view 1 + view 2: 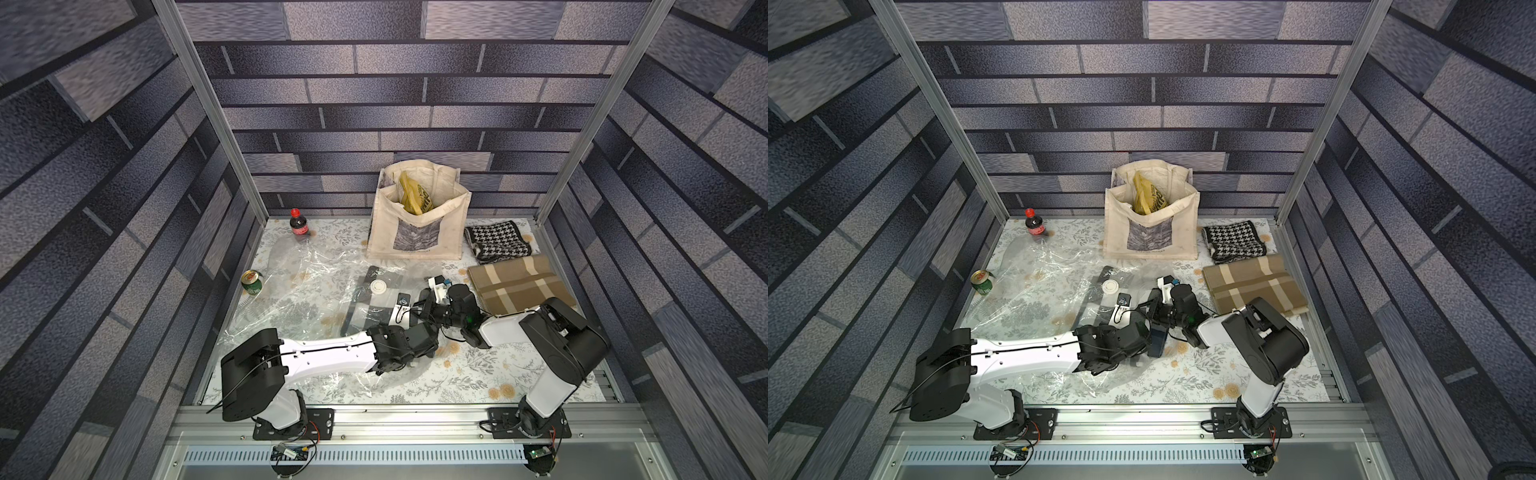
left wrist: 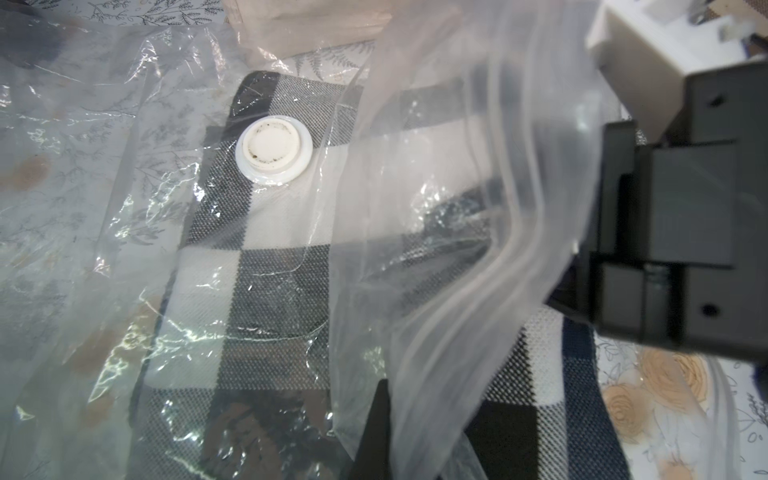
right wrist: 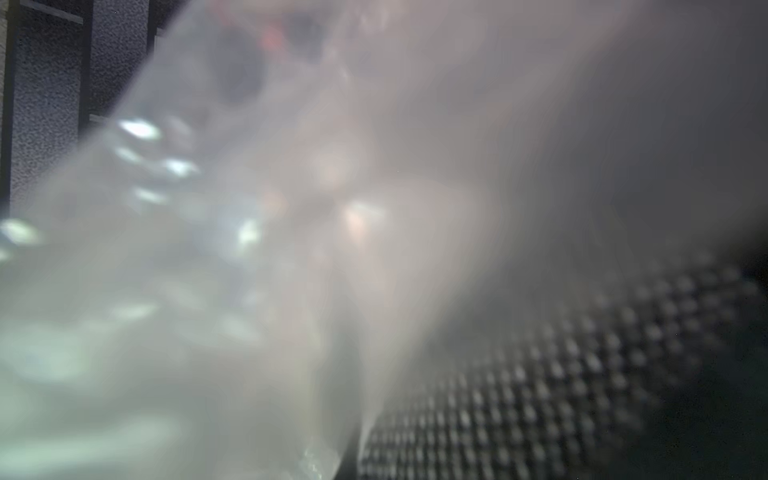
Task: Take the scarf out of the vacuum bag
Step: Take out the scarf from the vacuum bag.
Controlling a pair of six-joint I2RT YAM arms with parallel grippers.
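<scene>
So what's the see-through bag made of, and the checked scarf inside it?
The vacuum bag looks like thin clear plastic: glossy, crinkled, shiny glints. The scarf looks like woven fabric, matte, with fine threads showing in its black-and-white checks.

The large transparent vacuum bag [image 2: 137, 232] is thin, glossy, crinkled plastic with a smooth white plastic valve cap [image 2: 274, 150]. Inside, the black-and-white checked scarf [image 2: 266, 291] shows a coarse matt weave. The cream tote bag [image 1: 419, 220] looks like rough canvas; the floral table cover [image 1: 478, 374] appears smooth.
</scene>
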